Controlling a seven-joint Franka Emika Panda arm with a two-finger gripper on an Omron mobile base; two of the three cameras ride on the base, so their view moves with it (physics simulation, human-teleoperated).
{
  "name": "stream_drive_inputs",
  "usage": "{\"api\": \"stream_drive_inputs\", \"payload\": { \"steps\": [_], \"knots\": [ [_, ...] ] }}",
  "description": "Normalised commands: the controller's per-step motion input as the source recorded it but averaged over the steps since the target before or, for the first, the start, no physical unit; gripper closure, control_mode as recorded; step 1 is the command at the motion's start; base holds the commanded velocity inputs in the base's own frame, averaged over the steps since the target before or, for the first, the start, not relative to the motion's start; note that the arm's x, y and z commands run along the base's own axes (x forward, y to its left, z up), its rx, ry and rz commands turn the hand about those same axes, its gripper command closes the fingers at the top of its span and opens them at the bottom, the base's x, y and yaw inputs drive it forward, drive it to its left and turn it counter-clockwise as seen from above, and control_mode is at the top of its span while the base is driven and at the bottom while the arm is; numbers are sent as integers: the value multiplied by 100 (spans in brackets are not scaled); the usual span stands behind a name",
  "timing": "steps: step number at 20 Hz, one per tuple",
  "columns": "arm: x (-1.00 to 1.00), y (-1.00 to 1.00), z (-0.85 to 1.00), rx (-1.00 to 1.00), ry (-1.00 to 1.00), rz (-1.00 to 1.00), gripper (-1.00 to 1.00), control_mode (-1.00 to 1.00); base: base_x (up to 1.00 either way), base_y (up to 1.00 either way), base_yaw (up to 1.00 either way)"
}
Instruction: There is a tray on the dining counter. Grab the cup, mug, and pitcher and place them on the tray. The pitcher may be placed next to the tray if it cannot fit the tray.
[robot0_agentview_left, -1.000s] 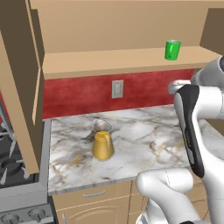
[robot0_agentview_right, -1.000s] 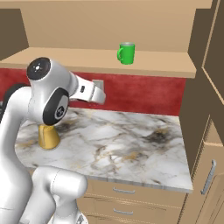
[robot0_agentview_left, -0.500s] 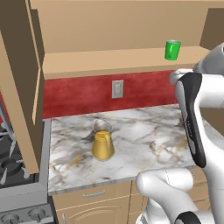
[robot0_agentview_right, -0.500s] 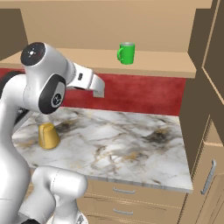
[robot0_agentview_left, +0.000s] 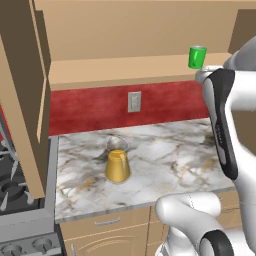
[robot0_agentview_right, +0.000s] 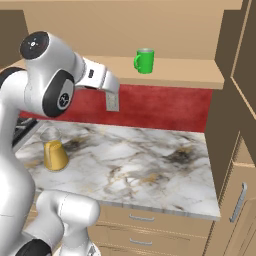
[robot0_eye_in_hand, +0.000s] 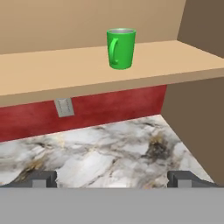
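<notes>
Shelf (robot0_eye_in_hand: 52, 70): one mug (robot0_eye_in_hand: 120, 48) (upright); one pitcher (robot0_agentview_left: 118, 164).

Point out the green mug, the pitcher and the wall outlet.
green mug (robot0_eye_in_hand: 121, 48), hand view, front of its body.
pitcher (robot0_agentview_left: 118, 165), left base view, amber lower part.
wall outlet (robot0_agentview_left: 134, 101), left base view, plate centre.

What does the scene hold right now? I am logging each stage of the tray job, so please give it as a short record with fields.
mug: green mug upright on the wooden shelf, handle toward the hand camera
pitcher: pitcher upright on the marble counter, below the shelf
gripper: gripper open, holding nothing, short of the mug
wall: red backsplash with an outlet
stage: mug and pitcher not yet picked up
</notes>
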Motion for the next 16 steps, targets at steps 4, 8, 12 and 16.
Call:
{"api": "stream_drive_inputs", "payload": {
  "steps": [4, 8, 12, 16],
  "knots": [
    [19, 0, 8, 0, -14, 0, -100, -100, 0, 0, 0],
    [19, -2, 1, 0, -18, 0, -100, -100, 0, 0, 0],
    [20, -2, 2, 0, -16, 0, -100, -100, 0, 0, 0],
    [22, -8, 17, 0, -5, 0, -100, -100, 0, 0, 0]
  ]
}}
